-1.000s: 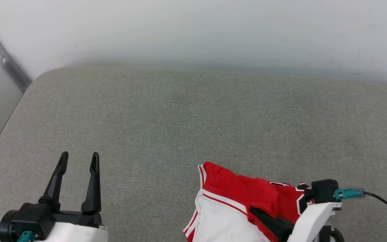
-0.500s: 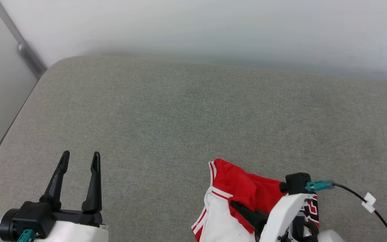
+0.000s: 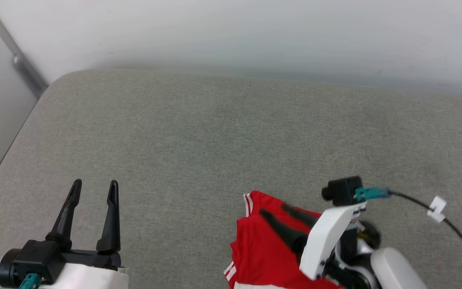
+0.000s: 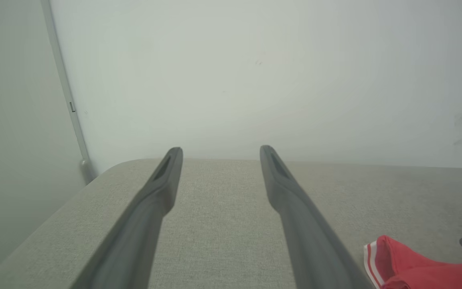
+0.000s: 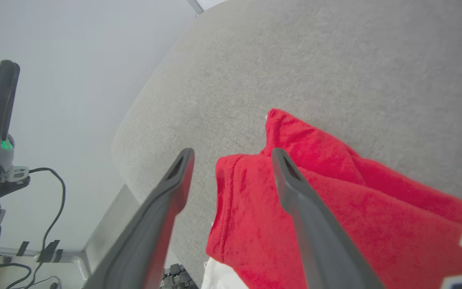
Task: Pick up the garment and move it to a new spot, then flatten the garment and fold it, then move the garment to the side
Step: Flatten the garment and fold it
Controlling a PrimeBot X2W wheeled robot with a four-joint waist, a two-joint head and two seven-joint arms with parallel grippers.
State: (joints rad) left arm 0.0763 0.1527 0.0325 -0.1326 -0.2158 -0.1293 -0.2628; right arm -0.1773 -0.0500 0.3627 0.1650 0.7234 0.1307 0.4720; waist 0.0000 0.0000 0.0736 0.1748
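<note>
The garment (image 3: 255, 249) lies folded on the grey cushioned surface (image 3: 215, 140) at the lower middle of the head view, mostly red, with striped trim at its far corner. My right gripper (image 3: 274, 210) hovers just over its far edge, jaws open, holding nothing. In the right wrist view the two fingers of that gripper (image 5: 233, 154) stand apart above the red fabric (image 5: 315, 192), and a bit of black-and-white graphic shows at the lower right. My left gripper (image 3: 94, 185) rests open and empty at the lower left, well clear of the shirt. The left wrist view shows the left gripper (image 4: 221, 150) and a corner of the garment (image 4: 399, 257).
A pale wall (image 3: 231, 32) runs behind the cushion. The cushion's rounded left edge (image 3: 18, 132) drops off beside a grey pipe (image 3: 22, 68). A black cable with a white tag (image 3: 435, 208) trails from my right wrist. Bare cushion stretches beyond and left of the shirt.
My right gripper has opened and let go of the garment. The shirt lies folded on the cushion with mostly red showing. The left arm has kept still; the head camera shifted a little.
</note>
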